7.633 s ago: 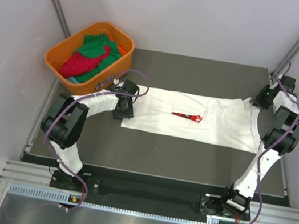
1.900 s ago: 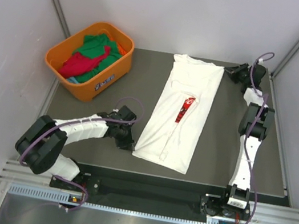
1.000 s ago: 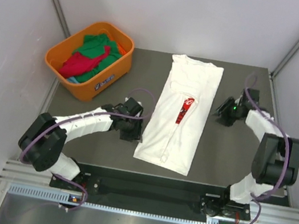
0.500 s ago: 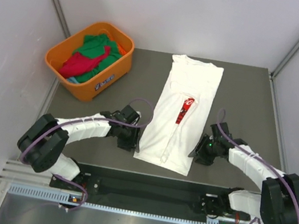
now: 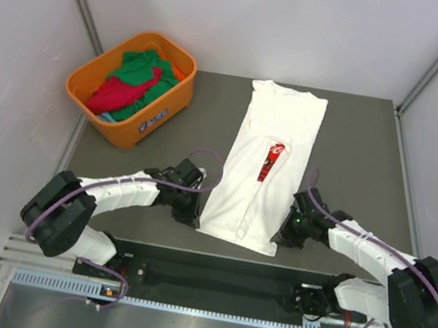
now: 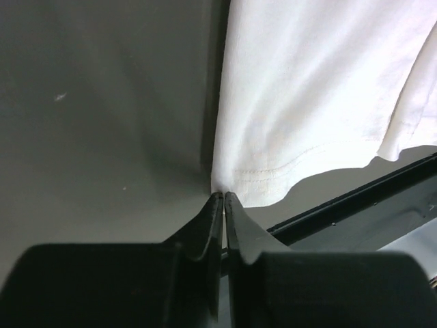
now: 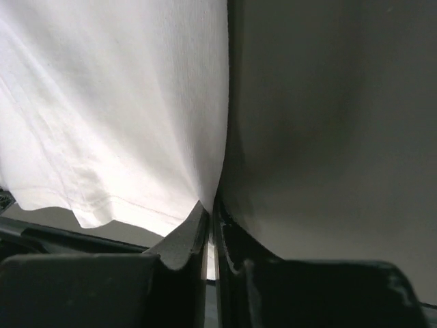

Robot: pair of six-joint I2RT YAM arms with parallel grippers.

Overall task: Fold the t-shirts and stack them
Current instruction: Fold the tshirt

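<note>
Sits at the crosswise fold of the white shirt [image 5: 284, 120], laid as a long strip on the table [image 5: 355, 163], with the basket [image 5: 148, 122] of other shirts [image 5: 133, 72] off its far-left end. Pinches its near-left hem corner with the left gripper [image 6: 223, 196], jaws pressed almost together on the very tip of cloth, and its near-right corner with the right gripper [image 7: 210, 205], jaws likewise nearly closed on the edge. Calls next, probably, for tugging the hem straight on the table and letting both corners go.
</note>
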